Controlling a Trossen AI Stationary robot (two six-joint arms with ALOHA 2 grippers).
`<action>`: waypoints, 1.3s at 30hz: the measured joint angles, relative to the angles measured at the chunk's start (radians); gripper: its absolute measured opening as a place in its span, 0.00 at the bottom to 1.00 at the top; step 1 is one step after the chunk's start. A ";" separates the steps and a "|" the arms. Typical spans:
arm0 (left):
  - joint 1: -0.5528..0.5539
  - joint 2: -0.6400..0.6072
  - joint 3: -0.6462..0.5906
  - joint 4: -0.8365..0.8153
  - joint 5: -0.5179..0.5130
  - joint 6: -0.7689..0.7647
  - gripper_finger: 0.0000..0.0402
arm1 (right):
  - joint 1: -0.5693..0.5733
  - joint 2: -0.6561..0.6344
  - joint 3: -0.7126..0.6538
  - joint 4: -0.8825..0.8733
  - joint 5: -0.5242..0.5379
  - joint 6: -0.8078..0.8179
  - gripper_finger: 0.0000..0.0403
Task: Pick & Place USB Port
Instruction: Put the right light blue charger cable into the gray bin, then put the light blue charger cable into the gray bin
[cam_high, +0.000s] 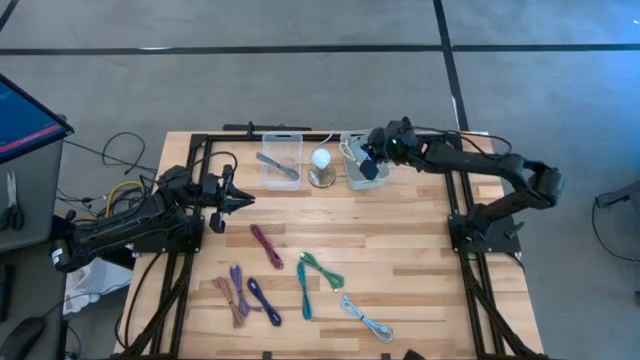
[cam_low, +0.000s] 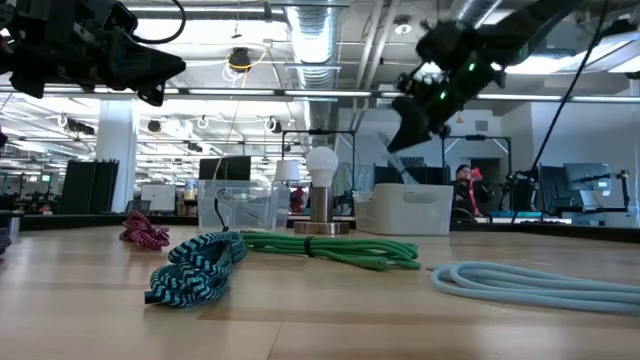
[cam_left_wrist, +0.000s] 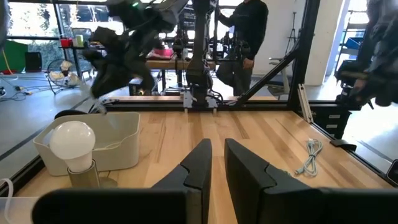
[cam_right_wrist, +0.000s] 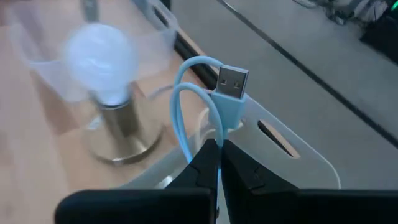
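Observation:
My right gripper (cam_right_wrist: 217, 146) is shut on a light blue USB cable (cam_right_wrist: 186, 99), whose metal plug (cam_right_wrist: 232, 81) sticks out past the fingertips. In the high view this gripper (cam_high: 370, 166) hangs over the white bin (cam_high: 362, 170) at the table's far edge. The low view shows it (cam_low: 415, 125) well above that bin (cam_low: 410, 210). My left gripper (cam_high: 240, 200) waits above the table's left side, its fingers (cam_left_wrist: 202, 165) a narrow gap apart and touching nothing. My right gripper pinches the light blue cable between its two fingertips just behind the plug's blue housing (cam_right_wrist: 221, 127). The plug points away past the fingertips, and a loop of the cable (cam_right_wrist: 180, 93) curves back beside it. The cable is lifted clear above the white bin (cam_right_wrist: 292, 155).
A lamp with a white bulb (cam_high: 321, 165) stands between the white bin and a clear bin (cam_high: 281, 160) at the far edge. Several coiled cables lie on the table: magenta (cam_high: 265, 243), purple (cam_high: 263, 298), green (cam_high: 322, 268), teal (cam_high: 303, 285) and pale blue (cam_high: 366, 318).

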 joint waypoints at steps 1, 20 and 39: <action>0.000 0.000 0.000 0.000 0.000 0.000 0.11 | -0.016 0.024 0.000 0.003 -0.012 0.001 0.00; 0.000 0.000 0.000 -0.001 0.000 0.000 0.11 | -0.108 0.196 0.009 0.129 -0.072 0.049 0.14; 0.000 0.000 0.000 -0.001 0.000 0.000 0.11 | 0.093 -0.330 0.009 -0.314 -0.069 0.161 0.23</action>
